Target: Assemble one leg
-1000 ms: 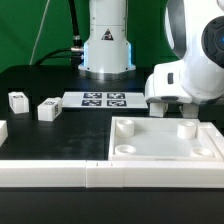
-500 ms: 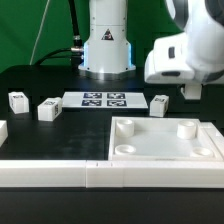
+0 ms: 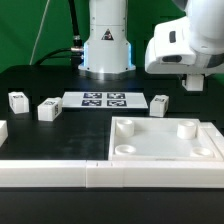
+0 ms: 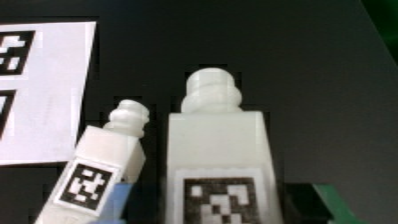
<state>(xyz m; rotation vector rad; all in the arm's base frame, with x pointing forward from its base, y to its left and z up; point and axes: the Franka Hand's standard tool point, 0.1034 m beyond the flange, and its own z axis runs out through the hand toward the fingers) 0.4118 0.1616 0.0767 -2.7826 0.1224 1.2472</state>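
Note:
In the wrist view, my gripper (image 4: 217, 208) is shut on a white leg (image 4: 217, 140), whose marker tag sits between the jaws and whose round peg points away. A second leg (image 4: 103, 165) lies tilted on the black table beside it, next to the marker board (image 4: 36, 90). In the exterior view my gripper (image 3: 193, 82) hangs high at the exterior view's right, above the white square tray (image 3: 205, 150); the held leg is hard to make out there. The second leg (image 3: 160, 102) lies just behind the tray. Two more legs (image 3: 17, 100) (image 3: 47, 110) lie at the left.
The marker board (image 3: 105, 98) lies in the middle of the table in front of the robot base (image 3: 107, 45). A long white bar (image 3: 60, 174) runs along the front edge, with a white piece (image 3: 2, 130) at the far left.
My gripper has risen from table height behind the tray. A leg that it hid now shows on the table by the marker board.

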